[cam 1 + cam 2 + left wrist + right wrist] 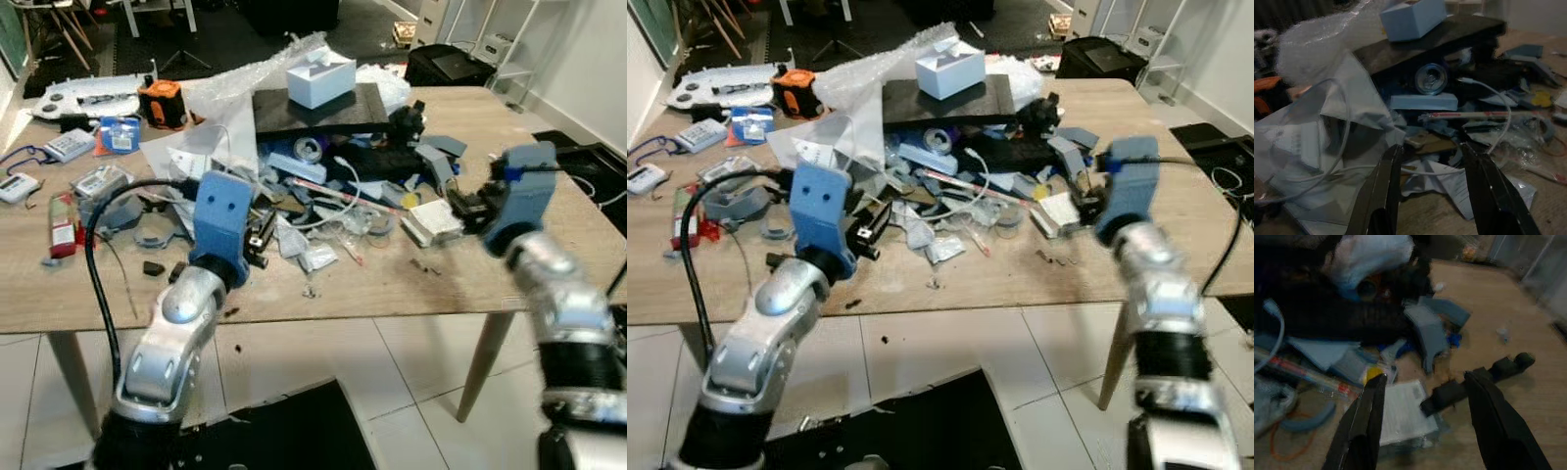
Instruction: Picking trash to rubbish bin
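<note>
Two end effectors hover over our cluttered tabletop (392,284). The left end effector (1432,164), fingers apart, faces crumpled paper (1449,183) and a white cable (1498,117); the right end effector (1422,382), also spread, brackets a white packet (1403,413). We judge we're reaching; closing on one scrap comes next.

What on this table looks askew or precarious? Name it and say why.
The dark slab sits tilted on the junk pile rather than flat on the table, with a white box perched on top. A drink can lies on its side under it. Both open grippers, left and right, hover nearby.
</note>
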Motion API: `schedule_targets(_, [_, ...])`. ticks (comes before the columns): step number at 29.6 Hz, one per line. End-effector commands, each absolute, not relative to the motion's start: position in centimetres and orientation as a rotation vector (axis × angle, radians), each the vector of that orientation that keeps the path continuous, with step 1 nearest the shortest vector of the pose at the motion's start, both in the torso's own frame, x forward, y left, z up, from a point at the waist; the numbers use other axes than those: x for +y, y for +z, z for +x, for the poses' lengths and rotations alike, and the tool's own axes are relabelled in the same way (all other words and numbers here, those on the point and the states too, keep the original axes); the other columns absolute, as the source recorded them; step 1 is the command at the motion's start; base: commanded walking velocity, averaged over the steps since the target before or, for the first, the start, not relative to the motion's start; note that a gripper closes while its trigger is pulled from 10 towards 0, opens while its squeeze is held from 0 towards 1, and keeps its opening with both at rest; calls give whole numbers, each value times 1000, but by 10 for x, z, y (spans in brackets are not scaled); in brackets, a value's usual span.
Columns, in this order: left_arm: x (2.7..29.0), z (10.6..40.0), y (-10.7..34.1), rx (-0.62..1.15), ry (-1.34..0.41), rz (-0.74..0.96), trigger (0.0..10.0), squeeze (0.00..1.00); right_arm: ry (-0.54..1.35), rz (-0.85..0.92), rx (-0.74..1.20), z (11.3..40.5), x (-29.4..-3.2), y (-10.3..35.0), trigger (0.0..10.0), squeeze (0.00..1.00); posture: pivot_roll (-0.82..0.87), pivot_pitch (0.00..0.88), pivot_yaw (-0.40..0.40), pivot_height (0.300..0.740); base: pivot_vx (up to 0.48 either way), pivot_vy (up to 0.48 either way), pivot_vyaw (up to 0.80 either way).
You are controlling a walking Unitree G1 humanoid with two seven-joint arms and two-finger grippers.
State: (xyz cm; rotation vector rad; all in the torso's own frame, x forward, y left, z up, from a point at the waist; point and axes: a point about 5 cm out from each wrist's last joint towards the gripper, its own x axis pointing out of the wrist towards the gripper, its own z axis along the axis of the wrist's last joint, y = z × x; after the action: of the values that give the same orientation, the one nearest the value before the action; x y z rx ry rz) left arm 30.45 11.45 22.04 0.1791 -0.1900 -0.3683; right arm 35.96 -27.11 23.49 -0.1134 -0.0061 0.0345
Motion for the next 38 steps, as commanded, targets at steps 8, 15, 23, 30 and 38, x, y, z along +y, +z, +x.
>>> schedule_targets(8, [126,317,228,-197,-403,222,10000,0,192,5,-19,366,-281,234,10000,1000,72,174,30,740,0,0,0])
schedule_targets(15, [113,324,233,-221,-483,223,10000,0,215,-136,17,383,-269,223,10000,1000,76,187,8,740,0,0,0])
schedule_targets(23, [115,330,241,-262,-444,248,10000,0,85,-217,-71,393,-256,225,10000,0,91,229,16,740,0,0,0])
schedule_targets(30, [115,328,248,-290,-461,234,10000,0,47,-229,-125,395,-255,230,10000,0,86,277,7,740,0,0,0])
schedule_targets(38, [96,315,253,-319,-622,186,10000,0,24,-236,-119,395,-256,222,10000,0,85,308,7,740,0,0,0])
